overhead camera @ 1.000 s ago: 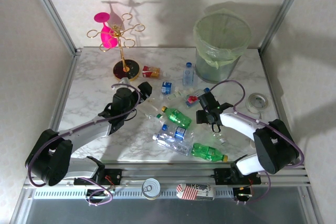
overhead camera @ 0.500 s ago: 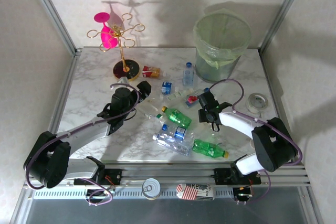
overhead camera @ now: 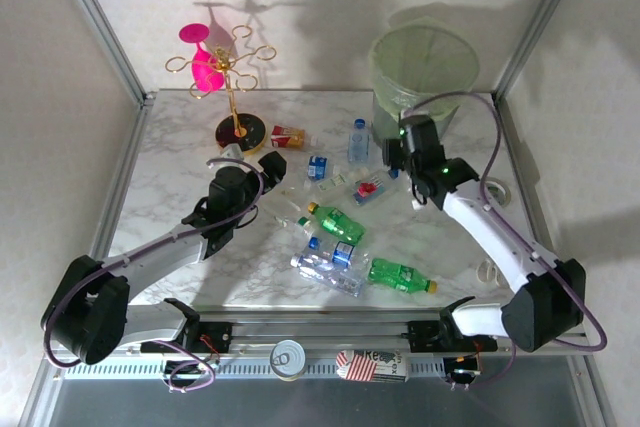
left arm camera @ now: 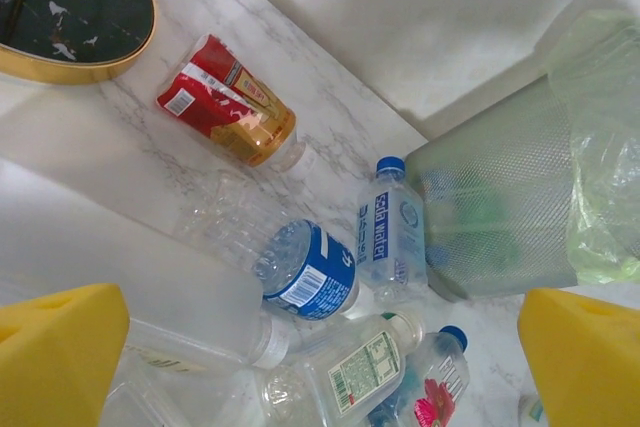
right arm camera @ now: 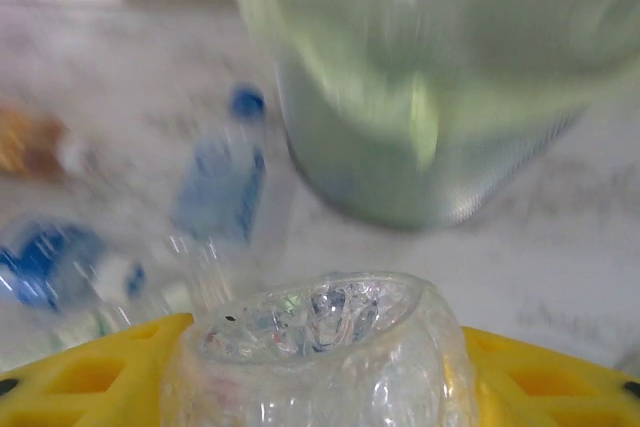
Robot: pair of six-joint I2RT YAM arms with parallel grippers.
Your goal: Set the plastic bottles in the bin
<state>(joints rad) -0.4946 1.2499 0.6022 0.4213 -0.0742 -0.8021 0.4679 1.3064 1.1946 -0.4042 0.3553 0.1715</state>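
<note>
**Right claw** (right arm camera: 320,377): closed on a crushed clear bottle (right arm camera: 318,332), with a yellow finger (right arm camera: 95,379) pressing in from each side. It is held off the table, close in front of the bin (right arm camera: 420,147). From above, the claw sits just beside the bin's near wall, not over the rim.

**Left claw** (overhead camera: 272,165): jaws spread as wide as they go, holding nothing. The yellow pads (left arm camera: 60,352) frame the left part of the scattered bottles.

**Bin**: round, pale green and translucent, with a bag liner folded over the rim. It stands at the back right of the table (overhead camera: 180,177).

**Bottles on the table:**
- bottle (overhead camera: 358,140), blue cap and blue label, lying just left of the bin
- red-labelled bottle (overhead camera: 287,136), lying beside the stand's base
- blue-labelled bottle (overhead camera: 317,167), lying near the left claw
- red-flowered bottle (overhead camera: 367,188), clear, lying mid-table
- green bottle (overhead camera: 337,223), yellow cap, lying at the centre
- second green bottle (overhead camera: 400,275), lying near the front edge
- flattened clear bottles (overhead camera: 325,265) with blue labels, in front of the centre green one
- plain clear bottle (overhead camera: 288,209), just beside the left arm

**Other:**
- gold stand (overhead camera: 228,67) with pink glasses, back left
- tin can (overhead camera: 288,357) and packet (overhead camera: 372,364), on the front rail
</note>
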